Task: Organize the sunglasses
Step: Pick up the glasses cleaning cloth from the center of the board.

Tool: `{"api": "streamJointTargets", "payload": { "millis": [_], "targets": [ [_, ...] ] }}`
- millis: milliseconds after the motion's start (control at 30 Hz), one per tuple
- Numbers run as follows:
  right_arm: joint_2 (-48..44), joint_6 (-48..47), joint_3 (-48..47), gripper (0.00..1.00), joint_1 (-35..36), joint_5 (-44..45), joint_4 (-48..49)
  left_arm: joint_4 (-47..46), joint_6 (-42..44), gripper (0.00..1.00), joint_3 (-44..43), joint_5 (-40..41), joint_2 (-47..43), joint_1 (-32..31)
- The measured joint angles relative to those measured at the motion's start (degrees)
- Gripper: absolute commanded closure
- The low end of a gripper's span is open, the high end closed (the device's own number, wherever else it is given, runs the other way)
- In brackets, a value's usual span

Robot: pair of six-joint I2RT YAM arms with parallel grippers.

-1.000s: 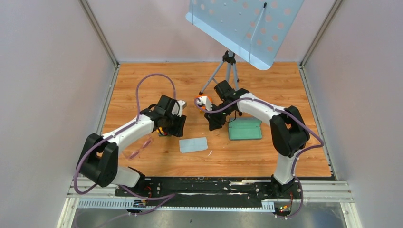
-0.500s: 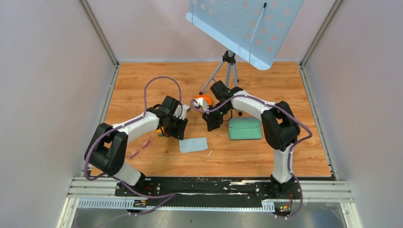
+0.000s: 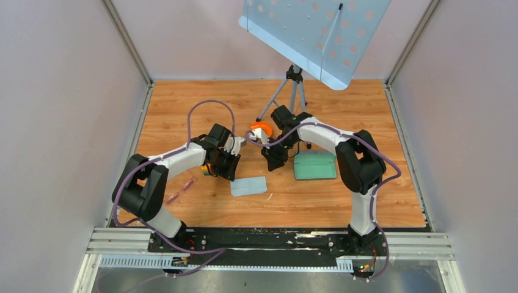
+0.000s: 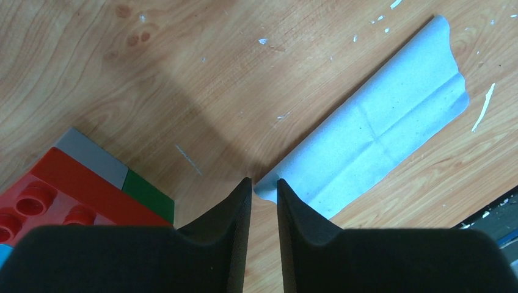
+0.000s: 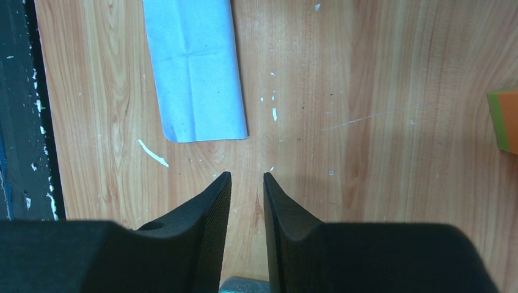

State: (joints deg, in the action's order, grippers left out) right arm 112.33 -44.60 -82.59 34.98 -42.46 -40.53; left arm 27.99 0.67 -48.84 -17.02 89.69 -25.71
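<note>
The sunglasses [image 3: 181, 189] lie faint pink-purple on the wood at the left, beside my left forearm and partly under it. They do not show in either wrist view. My left gripper [image 3: 225, 168] [image 4: 264, 181] hangs low over the table with its jaws almost together and nothing between them. Its tips are at the corner of the blue-grey cloth [image 3: 248, 185] [image 4: 379, 137]. My right gripper [image 3: 272, 161] [image 5: 247, 175] is also nearly closed and empty, over bare wood between the cloth [image 5: 195, 67] and the open grey case with green inside [image 3: 314, 165].
Red, green and grey toy bricks [image 4: 79, 189] sit just left of my left gripper. An orange block [image 5: 506, 119] lies near the right arm's wrist. A tripod [image 3: 292, 91] with a perforated panel stands at the back. Small white flecks dot the wood.
The left arm has swung its elbow inward and the gripper has come down toward the table. The right arm's elbow has drawn back and left; its gripper has barely moved.
</note>
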Motion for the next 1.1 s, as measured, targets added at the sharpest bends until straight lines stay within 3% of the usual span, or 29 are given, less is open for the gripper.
{"api": "streamJointTargets", "payload": {
  "millis": [133,633,1100],
  "targets": [
    [0.0,0.0,0.0,0.70,0.0,-0.4,0.0,0.0,0.2,0.76,0.0,-0.4,0.0,0.1],
    [3.2,-1.3,-1.4,0.67,2.3,-0.9,-0.1,0.2,0.5,0.98,0.0,-0.6,0.7,0.1],
    [5.5,-3.4,-3.0,0.65,4.2,-0.4,-0.4,0.5,-0.7,1.00,0.0,-0.9,1.5,1.0]
  ]
}}
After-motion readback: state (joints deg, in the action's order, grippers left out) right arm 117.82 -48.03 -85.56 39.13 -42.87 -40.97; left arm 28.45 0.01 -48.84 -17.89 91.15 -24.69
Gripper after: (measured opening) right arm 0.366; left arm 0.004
